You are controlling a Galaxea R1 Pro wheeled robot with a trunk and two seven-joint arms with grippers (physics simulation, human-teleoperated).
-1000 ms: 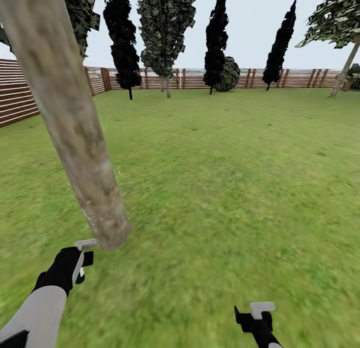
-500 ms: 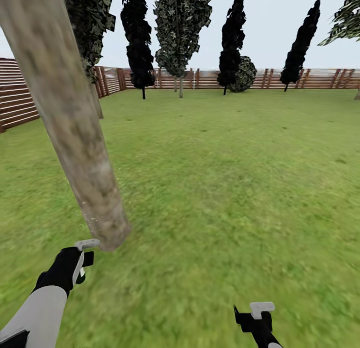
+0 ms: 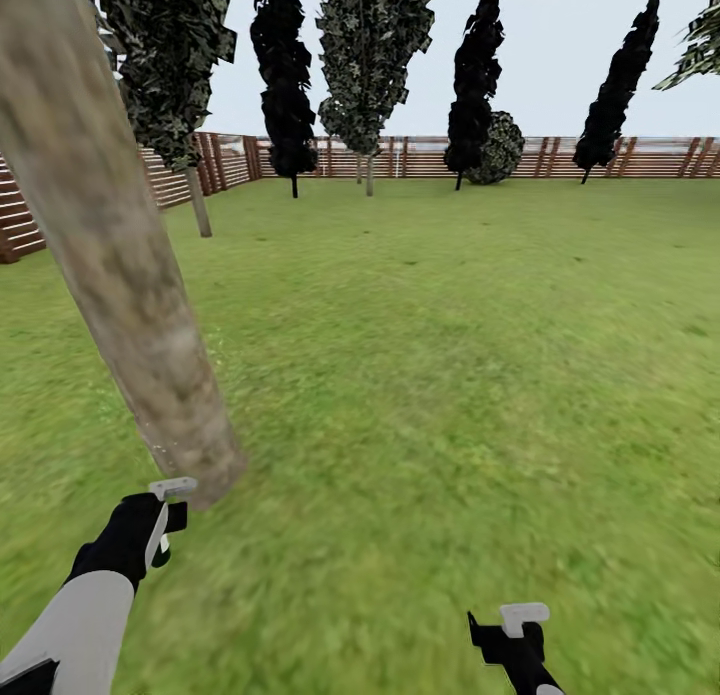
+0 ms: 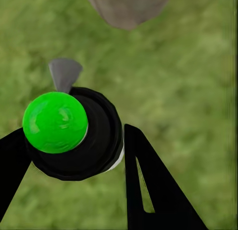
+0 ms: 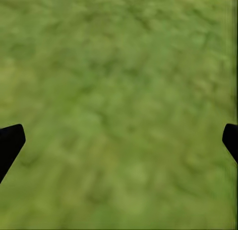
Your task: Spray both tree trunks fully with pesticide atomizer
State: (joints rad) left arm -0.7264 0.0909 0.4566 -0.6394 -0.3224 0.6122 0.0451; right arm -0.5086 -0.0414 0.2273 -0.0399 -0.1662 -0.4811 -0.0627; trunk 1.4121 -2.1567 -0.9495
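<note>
Left gripper (image 4: 74, 155) clamps my atomizer (image 4: 69, 130), right gripper (image 5: 119, 140) spread empty; trunk (image 3: 120, 265) sits near, so I risk a bump or patchy spray.

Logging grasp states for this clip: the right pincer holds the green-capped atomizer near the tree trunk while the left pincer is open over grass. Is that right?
The sides are swapped. In the left wrist view, the left pincer is shut on the green-capped atomizer, near the tree trunk. The right wrist view shows the right pincer open over bare grass.
</note>
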